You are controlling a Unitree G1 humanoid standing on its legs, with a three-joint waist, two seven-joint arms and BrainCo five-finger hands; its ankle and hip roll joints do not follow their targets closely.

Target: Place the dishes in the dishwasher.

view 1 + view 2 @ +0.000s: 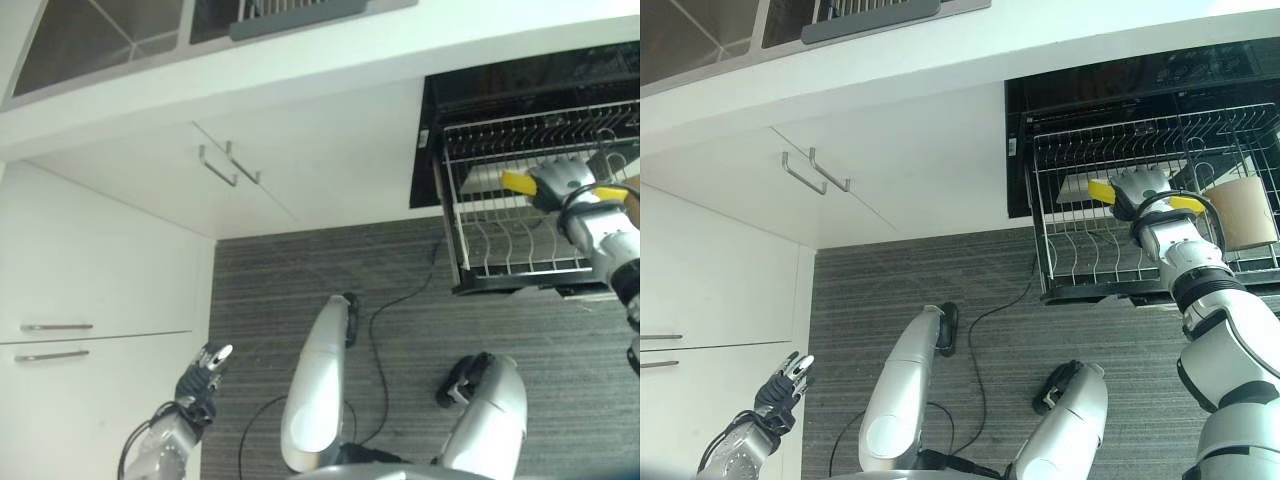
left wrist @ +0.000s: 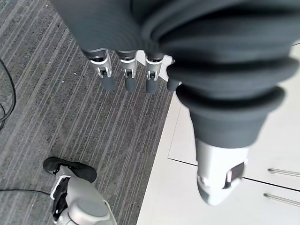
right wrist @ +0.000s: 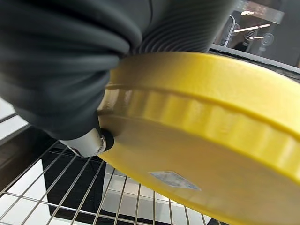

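The left robot hand [image 1: 780, 390] hangs by the white cabinets [image 1: 710, 270], fingers straight, holding nothing. One pulled-out dishwasher rack [image 1: 1080, 245] carries one tan cup [image 1: 1245, 212]. Above it, the right robot hand [image 1: 1143, 188] grips one yellow plate [image 3: 206, 140].

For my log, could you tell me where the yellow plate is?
The yellow plate is held in the right hand over the dishwasher rack, on the robot's right.
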